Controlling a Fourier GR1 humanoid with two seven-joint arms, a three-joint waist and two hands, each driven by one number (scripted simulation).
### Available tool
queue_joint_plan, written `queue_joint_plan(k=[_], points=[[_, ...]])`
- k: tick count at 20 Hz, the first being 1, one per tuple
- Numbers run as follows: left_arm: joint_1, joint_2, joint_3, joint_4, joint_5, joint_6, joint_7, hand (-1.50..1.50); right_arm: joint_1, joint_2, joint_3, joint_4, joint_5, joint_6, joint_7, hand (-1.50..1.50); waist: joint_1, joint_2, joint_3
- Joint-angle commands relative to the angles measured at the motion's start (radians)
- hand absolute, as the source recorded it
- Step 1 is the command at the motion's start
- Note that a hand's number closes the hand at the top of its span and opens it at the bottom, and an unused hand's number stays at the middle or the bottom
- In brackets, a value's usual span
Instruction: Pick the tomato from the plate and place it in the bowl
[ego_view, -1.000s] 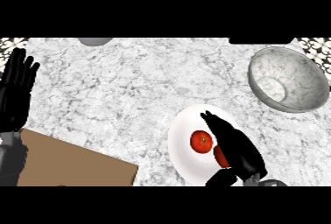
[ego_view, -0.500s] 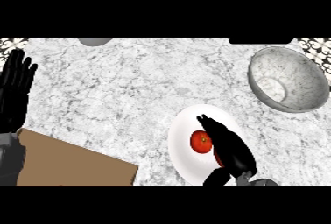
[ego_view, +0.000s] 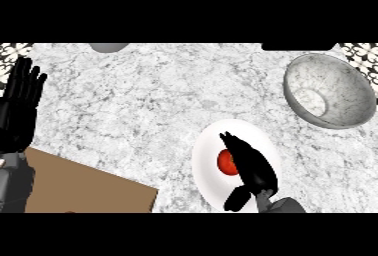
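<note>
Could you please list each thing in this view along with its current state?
Tomato: on the plate, partly covered by the right hand.
Plate: flat on the counter, holding the tomato.
Bowl: empty, tilted, at the upper right.
Right hand: over the tomato, fingers straight, not closed round it.
Left hand: open, fingers up, resting at the left edge.
Brown board: flat at the lower left.

A grey-and-white marbled counter top (ego_view: 148, 100) fills most of the view. At the near left a flat brown board (ego_view: 88, 187) lies on it, its far edge running at a slant towards the near right. At the far edge, left of the middle, part of a round grey thing (ego_view: 109, 47) shows. A dark block (ego_view: 297, 46) sits at the far right. Patterned patches mark both far corners (ego_view: 360, 52)
</note>
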Motion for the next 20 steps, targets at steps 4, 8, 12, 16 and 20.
queue_joint_plan(k=[4, 8, 12, 16, 20], points=[[-0.040, -0.024, 0.005, 0.047, -0.034, 0.016, -0.007, 0.00, -0.033, 0.021, -0.060, 0.122, 0.025, -0.008, -0.060, -1.50, -0.002, 0.001, 0.000], [-0.059, 0.012, 0.051, 0.111, 0.000, -0.044, -0.053, 0.00, -0.048, -0.019, -0.082, 0.104, 0.043, -0.065, -0.159, 1.50, -0.004, 0.001, 0.000], [-0.023, -0.024, 0.005, -0.042, -0.036, 0.016, 0.054, 0.00, -0.092, 0.021, -0.098, 0.218, 0.098, -0.163, -0.211, 1.50, 0.001, 0.000, 0.000], [-0.034, -0.020, 0.023, 0.015, -0.027, -0.014, 0.033, 0.00, -0.056, 0.042, -0.058, 0.158, 0.150, -0.142, -0.174, 1.50, -0.001, 0.000, 0.000], [0.002, -0.009, 0.042, 0.001, -0.018, -0.021, 0.018, 0.00, 0.001, -0.330, -0.312, 0.140, 0.009, -0.076, -0.411, 1.50, -0.033, -0.001, 0.001]])
